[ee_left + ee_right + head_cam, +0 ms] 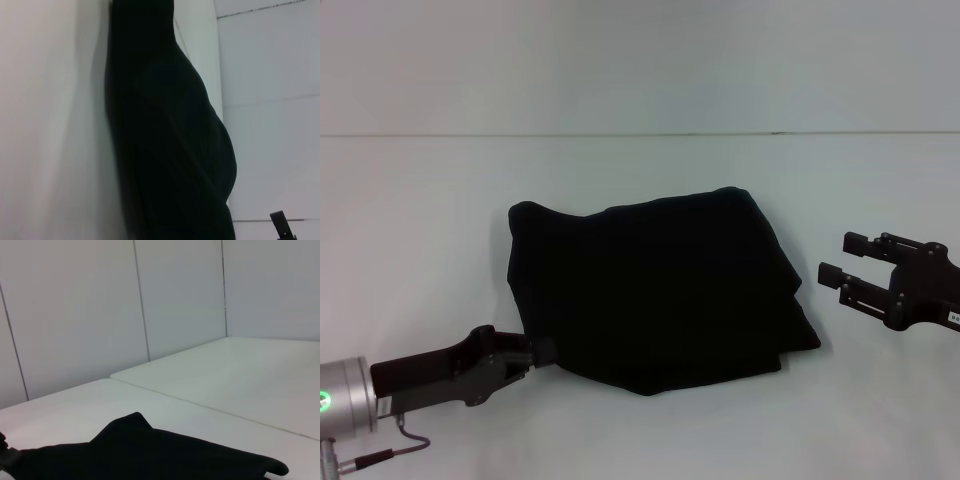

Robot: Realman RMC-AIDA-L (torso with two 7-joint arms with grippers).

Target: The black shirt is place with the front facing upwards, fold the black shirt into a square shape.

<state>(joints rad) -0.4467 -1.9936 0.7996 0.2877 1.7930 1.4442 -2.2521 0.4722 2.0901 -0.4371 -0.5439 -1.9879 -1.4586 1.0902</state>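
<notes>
Left gripper (545, 350) at near-left corner of folded black fabric shirt (655, 290), jaws pinching it; right gripper (835, 268) jaws spread, just off right edge; lift corners evenly.

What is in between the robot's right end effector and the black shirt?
Nothing: in the head view, only bare white table lies between the right end effector and the black shirt.

Black shirt (655, 290): plain black across all visible fabric, no lettering or pattern showing in any view. Table (640, 180): uniform white, crossed by one thin dark seam line. Left gripper (542, 352): black, on an arm with a silver section bearing a green light. Right gripper (832, 258): black, with a small white label on its body. Wall panels (75, 315): pale grey-white with thin dark joints.
</notes>
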